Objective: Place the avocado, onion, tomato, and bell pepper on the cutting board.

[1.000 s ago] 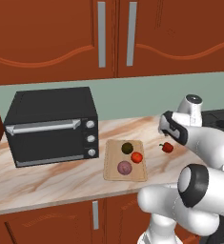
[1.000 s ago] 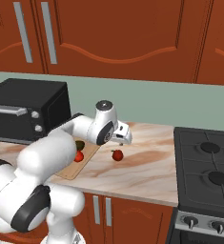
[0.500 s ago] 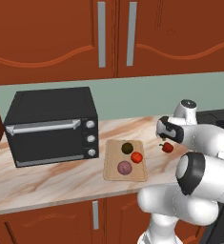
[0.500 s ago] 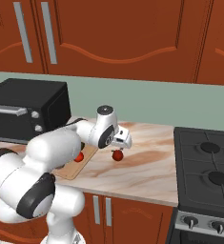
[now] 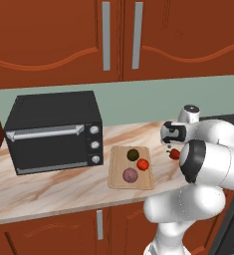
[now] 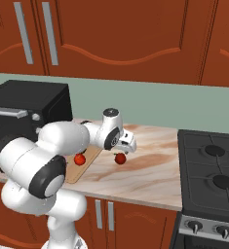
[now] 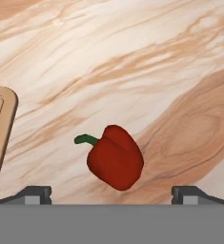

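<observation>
Spread wide, the end effector (image 5: 170,144) hangs over the bench (image 5: 54,187) just right of the cutting board (image 5: 119,180), which carries the avocado (image 5: 133,154), tomato (image 5: 143,164) and onion (image 5: 130,175); the bell pepper (image 5: 174,154) lies off it. From the right base view, that pepper (image 6: 120,158) sits directly under the open end effector (image 6: 127,148). Hand view: the pepper (image 7: 115,158) lies on its side between the two fingertips (image 7: 35,194), untouched, with the board's corner (image 7: 1,119) nearby.

Claw (image 6: 127,147) lowered toward bell pepper (image 7: 115,157).

One avocado (image 5: 133,154), onion (image 5: 130,175), tomato (image 5: 143,164), bell pepper (image 7: 115,158), cutting board (image 5: 117,179).
</observation>
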{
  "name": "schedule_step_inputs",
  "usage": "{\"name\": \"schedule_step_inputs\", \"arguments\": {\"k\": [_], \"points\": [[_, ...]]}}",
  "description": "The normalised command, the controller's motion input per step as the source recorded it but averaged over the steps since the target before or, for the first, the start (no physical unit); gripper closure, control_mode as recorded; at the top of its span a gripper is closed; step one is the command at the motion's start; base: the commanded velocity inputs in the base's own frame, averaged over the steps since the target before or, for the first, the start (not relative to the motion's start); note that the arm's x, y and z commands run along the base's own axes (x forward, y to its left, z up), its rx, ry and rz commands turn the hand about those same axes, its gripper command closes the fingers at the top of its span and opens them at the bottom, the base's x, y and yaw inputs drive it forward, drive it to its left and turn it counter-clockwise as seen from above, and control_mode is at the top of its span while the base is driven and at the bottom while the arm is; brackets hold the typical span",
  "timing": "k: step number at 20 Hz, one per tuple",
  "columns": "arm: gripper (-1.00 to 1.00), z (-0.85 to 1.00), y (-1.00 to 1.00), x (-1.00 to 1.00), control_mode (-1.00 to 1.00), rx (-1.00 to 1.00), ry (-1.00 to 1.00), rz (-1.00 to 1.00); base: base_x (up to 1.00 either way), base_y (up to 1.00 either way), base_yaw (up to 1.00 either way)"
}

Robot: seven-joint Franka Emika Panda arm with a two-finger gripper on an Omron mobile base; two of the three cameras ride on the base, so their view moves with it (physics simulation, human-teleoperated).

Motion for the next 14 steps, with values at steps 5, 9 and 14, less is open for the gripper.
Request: {"name": "schedule_step_inputs", "arguments": {"k": [5, 9, 14], "points": [[-1.00, -0.25, -0.12, 0.08, -1.00, 0.00, 0.05, 0.00, 0.00, 0.00, 0.00], [-1.00, -0.22, -0.01, 0.22, -1.00, 0.00, 0.06, 0.00, 0.00, 0.00, 0.00], [-1.00, -0.14, 0.00, 0.26, -1.00, 0.00, 0.05, 0.00, 0.00, 0.00, 0.00]]}}
